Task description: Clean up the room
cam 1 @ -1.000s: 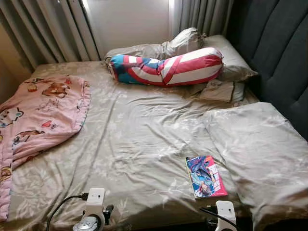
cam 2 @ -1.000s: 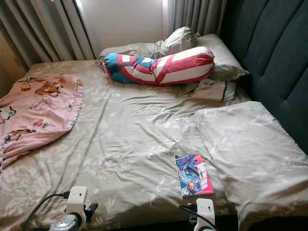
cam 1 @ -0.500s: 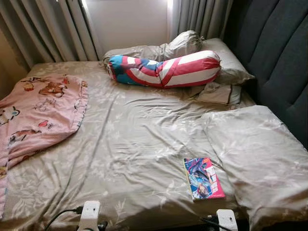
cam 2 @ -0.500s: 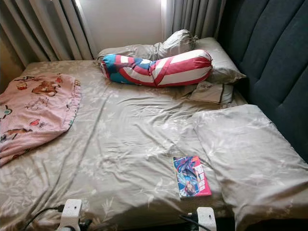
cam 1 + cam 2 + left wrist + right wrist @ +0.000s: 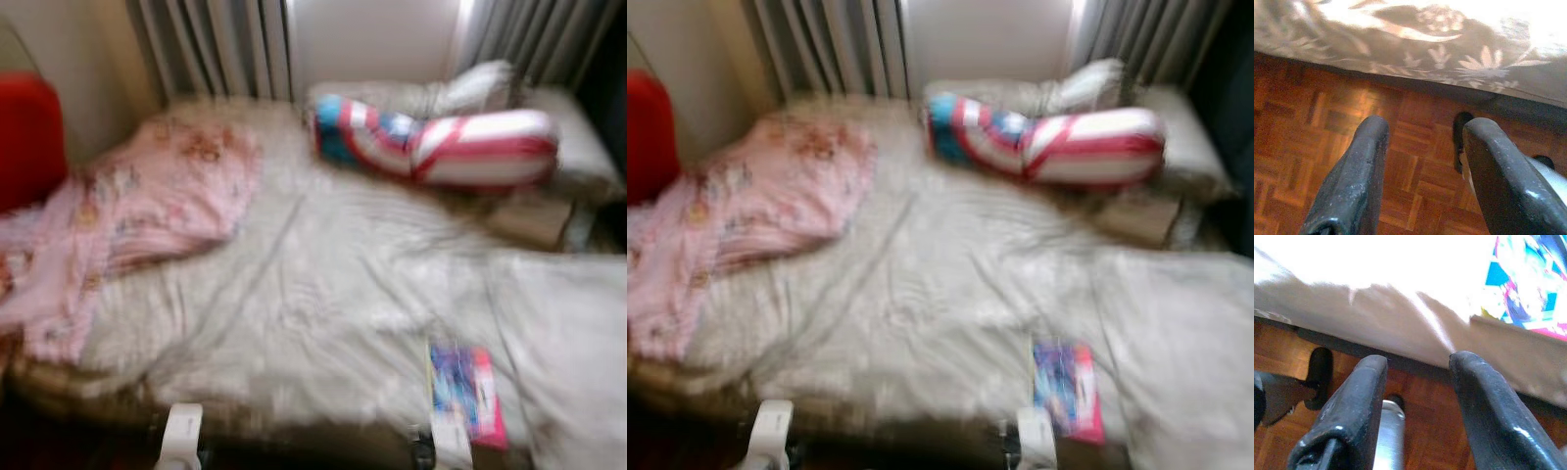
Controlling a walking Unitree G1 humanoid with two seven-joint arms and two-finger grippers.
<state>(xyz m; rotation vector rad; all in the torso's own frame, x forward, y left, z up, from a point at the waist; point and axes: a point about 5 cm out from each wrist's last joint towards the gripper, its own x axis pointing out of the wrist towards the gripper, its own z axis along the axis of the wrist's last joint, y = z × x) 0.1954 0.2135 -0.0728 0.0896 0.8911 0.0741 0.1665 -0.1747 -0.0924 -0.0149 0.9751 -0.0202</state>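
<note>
The head views are blurred. A colourful comic book (image 5: 465,392) lies near the bed's front edge, right of centre; its corner (image 5: 1528,284) shows past the right fingers. A pink cartoon blanket (image 5: 147,211) is crumpled over the bed's left side. A red, white and blue bolster (image 5: 436,145) lies against grey pillows (image 5: 578,147) at the back. Both arms hang at the bed's front edge. My left gripper (image 5: 1422,166) is open over the parquet floor. My right gripper (image 5: 1418,396) is open at the mattress edge, holding nothing.
A large grey blanket (image 5: 568,323) covers the bed's right side. Something red (image 5: 27,137) stands at the far left beside the bed. Curtains (image 5: 211,44) and a pale wall are behind. Wooden parquet floor (image 5: 1327,122) runs under the bed's edge.
The camera has swung left and the picture is blurred: the whole bed shifted right, the dark headboard slid almost out of frame, and a red object appeared at the left.
</note>
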